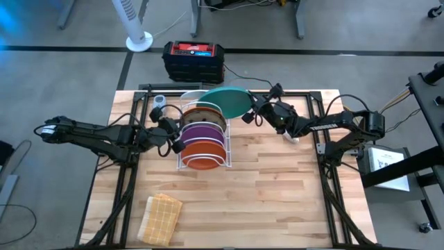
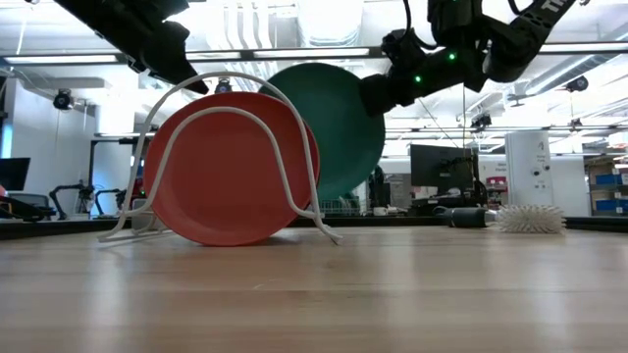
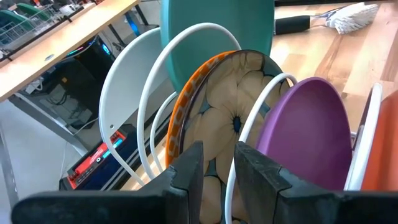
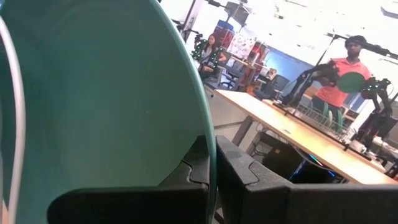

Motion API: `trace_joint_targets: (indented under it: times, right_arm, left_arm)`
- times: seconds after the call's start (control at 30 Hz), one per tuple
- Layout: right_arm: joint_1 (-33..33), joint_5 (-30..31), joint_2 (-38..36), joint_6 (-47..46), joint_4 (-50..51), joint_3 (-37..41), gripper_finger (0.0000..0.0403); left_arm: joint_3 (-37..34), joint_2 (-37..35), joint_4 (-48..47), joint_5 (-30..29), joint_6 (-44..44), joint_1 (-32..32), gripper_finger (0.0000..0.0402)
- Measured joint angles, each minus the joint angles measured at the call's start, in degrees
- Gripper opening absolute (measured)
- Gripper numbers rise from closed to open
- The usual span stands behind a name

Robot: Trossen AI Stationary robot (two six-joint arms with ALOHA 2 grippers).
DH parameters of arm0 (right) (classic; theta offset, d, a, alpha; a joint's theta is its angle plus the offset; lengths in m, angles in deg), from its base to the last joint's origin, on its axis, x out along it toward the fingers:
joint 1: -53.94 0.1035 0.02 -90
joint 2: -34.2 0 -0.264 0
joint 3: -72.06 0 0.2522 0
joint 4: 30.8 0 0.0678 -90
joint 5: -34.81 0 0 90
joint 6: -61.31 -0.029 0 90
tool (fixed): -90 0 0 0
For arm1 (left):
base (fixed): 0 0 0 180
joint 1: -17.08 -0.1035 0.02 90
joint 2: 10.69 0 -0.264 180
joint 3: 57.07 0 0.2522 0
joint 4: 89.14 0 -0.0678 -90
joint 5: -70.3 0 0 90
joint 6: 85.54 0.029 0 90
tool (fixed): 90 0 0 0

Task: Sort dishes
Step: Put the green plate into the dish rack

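A white wire rack (image 1: 201, 142) stands mid-table. Upright in its slots are a plain orange plate (image 2: 231, 167) nearest, then a purple plate (image 3: 311, 137), an orange-patterned plate (image 3: 230, 106) and a pale clear plate (image 3: 127, 93). My right gripper (image 1: 250, 114) is shut on the large teal plate (image 1: 225, 101) above the rack's far end. My left gripper (image 3: 217, 168) is at the rack's left side. Its fingers are a narrow gap apart, in front of the patterned plate's edge and a rack wire (image 3: 231, 186). My right gripper pinches the teal plate's rim (image 4: 210, 140) between its two fingers, one on each face, coming from the table's right. The plate is tilted over the rack's far end; its lower edge is hidden behind the orange plate. My left gripper: whether it touches the patterned plate or the wire, I cannot tell.
A tan woven cloth (image 1: 161, 217) lies near the front left. A dish brush (image 2: 520, 218) lies at the table's far right. A black and red box (image 1: 194, 59) sits on the floor beyond the far edge. People stand in the room behind (image 4: 339, 87).
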Motion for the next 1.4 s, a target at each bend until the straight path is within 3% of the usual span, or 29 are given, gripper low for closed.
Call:
trace_joint_targets:
  times: [1.4]
  right_arm:
    - [-0.9,-2.3,5.4,1.5,6.1,-7.4,0.0]
  left_arm:
    - [0.0,0.0,0.0,0.0,0.1,0.0,0.0079]
